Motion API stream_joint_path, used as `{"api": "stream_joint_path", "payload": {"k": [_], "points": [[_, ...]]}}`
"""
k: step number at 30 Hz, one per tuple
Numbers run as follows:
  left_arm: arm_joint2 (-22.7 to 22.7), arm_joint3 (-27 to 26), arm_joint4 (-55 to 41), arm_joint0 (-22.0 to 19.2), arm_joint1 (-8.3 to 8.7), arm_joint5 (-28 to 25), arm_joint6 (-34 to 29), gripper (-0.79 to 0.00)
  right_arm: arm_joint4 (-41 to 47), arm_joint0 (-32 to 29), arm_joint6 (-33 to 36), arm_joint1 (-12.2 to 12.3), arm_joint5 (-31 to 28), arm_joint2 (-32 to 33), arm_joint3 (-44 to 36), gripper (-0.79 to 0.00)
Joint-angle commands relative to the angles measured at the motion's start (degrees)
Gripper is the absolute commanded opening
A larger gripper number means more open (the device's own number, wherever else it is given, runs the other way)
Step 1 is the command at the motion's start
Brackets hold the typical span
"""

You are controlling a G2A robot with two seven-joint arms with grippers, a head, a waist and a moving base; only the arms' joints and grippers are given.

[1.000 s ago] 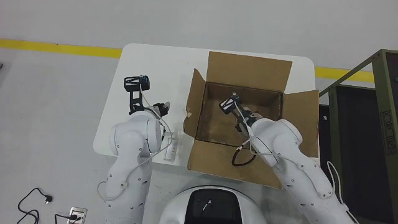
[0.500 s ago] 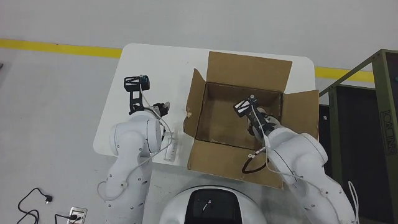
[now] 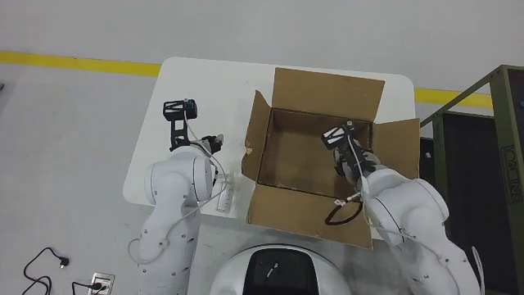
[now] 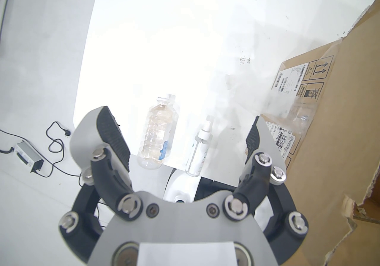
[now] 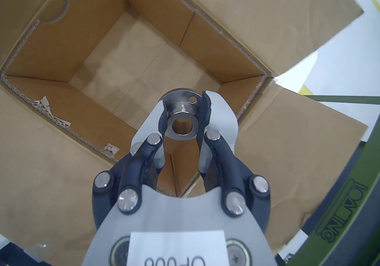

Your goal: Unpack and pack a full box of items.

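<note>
The right tool (image 5: 184, 109) is closed on a metal flanged ring (image 5: 181, 126), gripping its hub from both sides. It holds the ring inside the open box (image 3: 327, 92), near the box's right wall and above its floor. The left tool (image 4: 182, 133) hangs open over the table (image 4: 178, 26), left of the box, with nothing between its pads. A bottle (image 4: 158, 139) and a spray bottle (image 4: 200, 151) lie side by side on the table, near the box's left side.
</note>
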Motion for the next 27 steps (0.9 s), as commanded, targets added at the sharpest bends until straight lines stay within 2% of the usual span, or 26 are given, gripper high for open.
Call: {"api": "stream_joint_path", "payload": {"k": [1, 14, 27], "points": [[0.0, 0.0, 0.0, 0.0, 0.0, 0.0, 0.0, 0.0, 1.5, -0.9, 0.4, 0.1, 0.6, 2.5, -1.6, -0.785], [0.0, 0.0, 0.0, 0.0, 0.0, 0.0, 0.0, 0.0, 6.9, -7.0, 3.0, 0.8, 1.6, 16.6, -11.1, -0.785], [0.0, 0.0, 0.0, 0.0, 0.0, 0.0, 0.0, 0.0, 7.2, -14.3, 4.5, 1.4, 0.0, 25.4, -11.1, -0.785]]}}
